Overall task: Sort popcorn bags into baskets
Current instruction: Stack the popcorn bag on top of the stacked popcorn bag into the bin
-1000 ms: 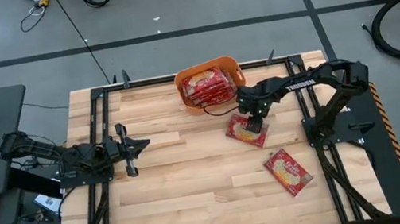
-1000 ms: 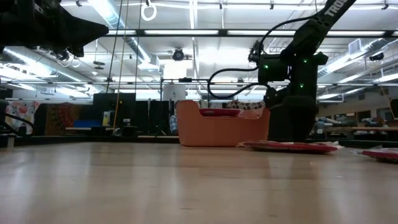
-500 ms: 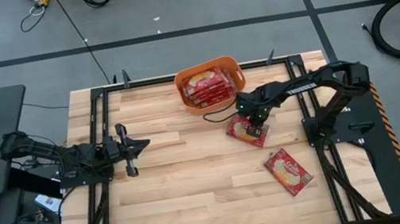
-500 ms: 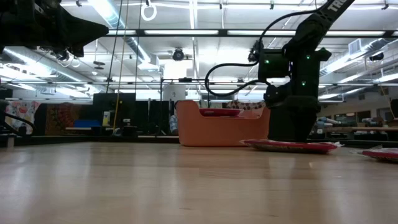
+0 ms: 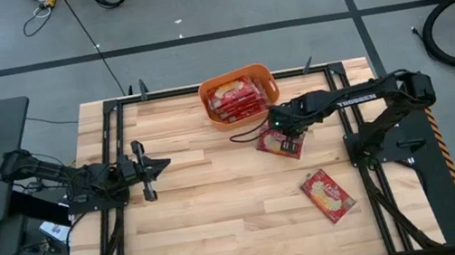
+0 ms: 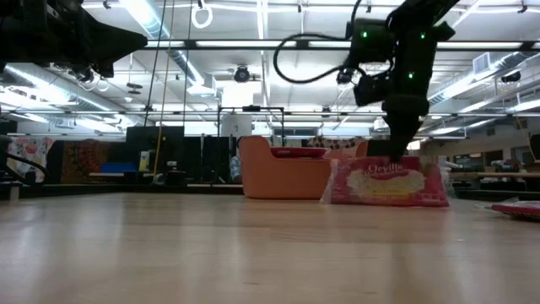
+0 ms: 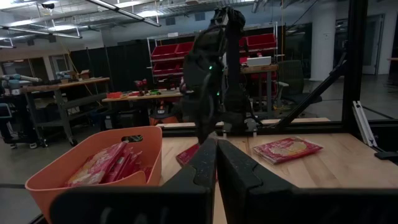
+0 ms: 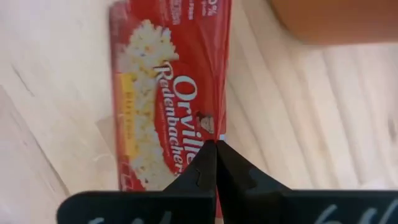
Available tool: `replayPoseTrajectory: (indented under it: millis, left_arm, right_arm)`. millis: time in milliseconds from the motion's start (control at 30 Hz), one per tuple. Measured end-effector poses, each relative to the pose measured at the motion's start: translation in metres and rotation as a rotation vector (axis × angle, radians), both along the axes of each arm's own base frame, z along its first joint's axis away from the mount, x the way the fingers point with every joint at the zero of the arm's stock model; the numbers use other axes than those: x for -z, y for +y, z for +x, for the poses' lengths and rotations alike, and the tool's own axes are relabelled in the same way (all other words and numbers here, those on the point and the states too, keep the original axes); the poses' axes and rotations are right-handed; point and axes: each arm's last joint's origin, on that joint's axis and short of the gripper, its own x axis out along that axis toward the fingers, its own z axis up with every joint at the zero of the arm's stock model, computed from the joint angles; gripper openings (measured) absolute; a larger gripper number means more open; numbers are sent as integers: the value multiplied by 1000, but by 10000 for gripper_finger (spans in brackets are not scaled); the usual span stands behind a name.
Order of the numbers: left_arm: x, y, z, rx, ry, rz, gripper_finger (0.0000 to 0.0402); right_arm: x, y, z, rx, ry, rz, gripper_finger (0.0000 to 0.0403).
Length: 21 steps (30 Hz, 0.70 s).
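While the popcorn bag (image 6: 386, 182) hangs tilted up on its edge just beside the orange basket (image 5: 239, 94), my right pincer (image 5: 284, 133) is clamped on its top edge, its lower edge about at the table (image 5: 212, 203). A second bag (image 5: 327, 195) lies flat well away from that pincer. More bags (image 5: 232, 98) sit in the basket. My left pincer (image 5: 157, 166) waits far off, fingers pressed together on nothing.
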Motion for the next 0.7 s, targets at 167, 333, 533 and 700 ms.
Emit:
replayPoseTrajectory:
  millis: [167, 333, 533, 700]
  left_arm:
    - [0, 0, 0, 0, 0, 0, 18]
    - [0, 0, 0, 0, 0, 0, 18]
    - [0, 0, 0, 0, -1, 0, 18]
    - [0, 0, 0, 0, 1, 1, 18]
  right_arm:
    - [-19, 7, 5, -34, -61, -64, 2]
    - [-32, 12, 14, -105, -76, -132, 2]
    - [-49, 14, 19, -138, -89, -201, 1]
    - [-59, 13, 21, -154, -98, -231, 1]
